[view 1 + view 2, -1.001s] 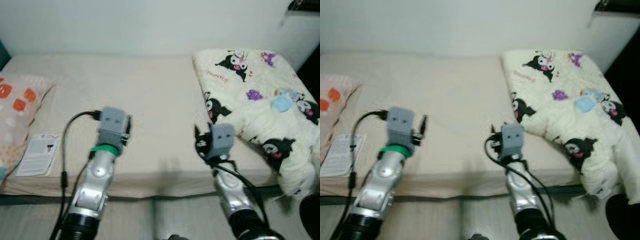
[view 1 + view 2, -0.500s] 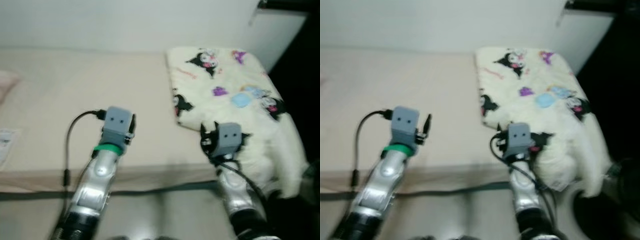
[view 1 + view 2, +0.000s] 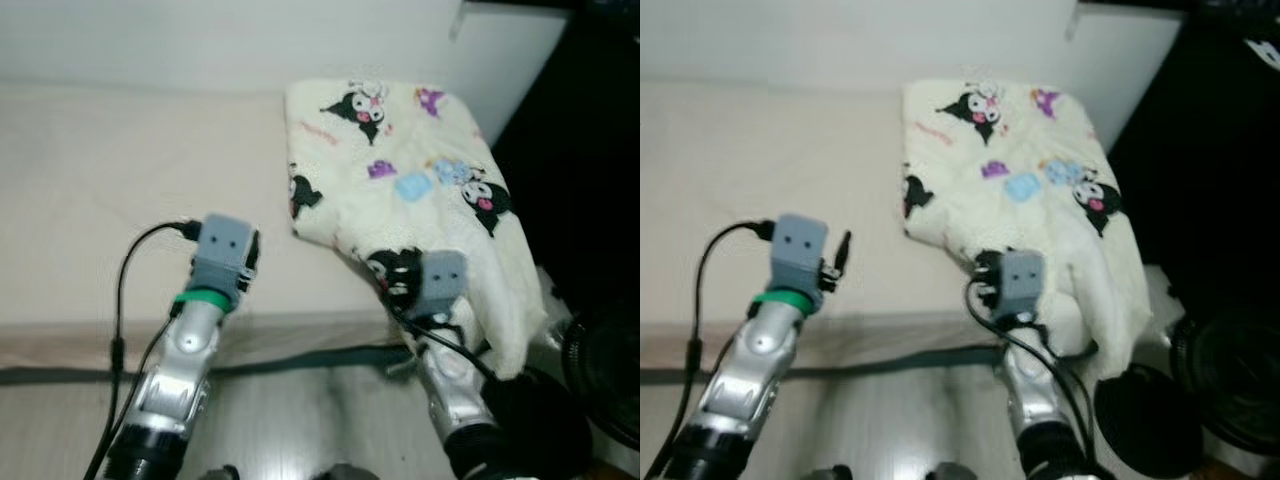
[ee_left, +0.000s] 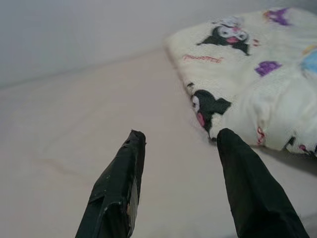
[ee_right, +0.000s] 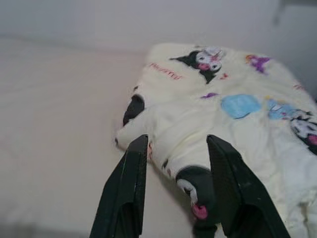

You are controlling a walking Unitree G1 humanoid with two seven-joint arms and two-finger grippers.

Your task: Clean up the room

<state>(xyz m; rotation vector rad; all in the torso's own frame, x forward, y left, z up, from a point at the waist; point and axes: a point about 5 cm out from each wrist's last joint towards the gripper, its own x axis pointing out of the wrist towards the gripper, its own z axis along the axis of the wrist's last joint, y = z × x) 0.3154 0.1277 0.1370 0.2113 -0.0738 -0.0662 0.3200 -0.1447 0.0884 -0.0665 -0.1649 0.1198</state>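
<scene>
A wide beige mattress [image 3: 120,180] runs along a pale wall. The left gripper [image 4: 179,141] hovers above the mattress's front edge, its two black fingers [image 4: 121,181] spread apart and holding nothing. Next comes a fluffy cream blanket printed with black cartoon characters [image 3: 400,190], heaped at the mattress's right end and spilling over its front right corner. The right gripper [image 5: 177,144] points at that heap near the front edge, fingers spread, just short of the fabric.
</scene>
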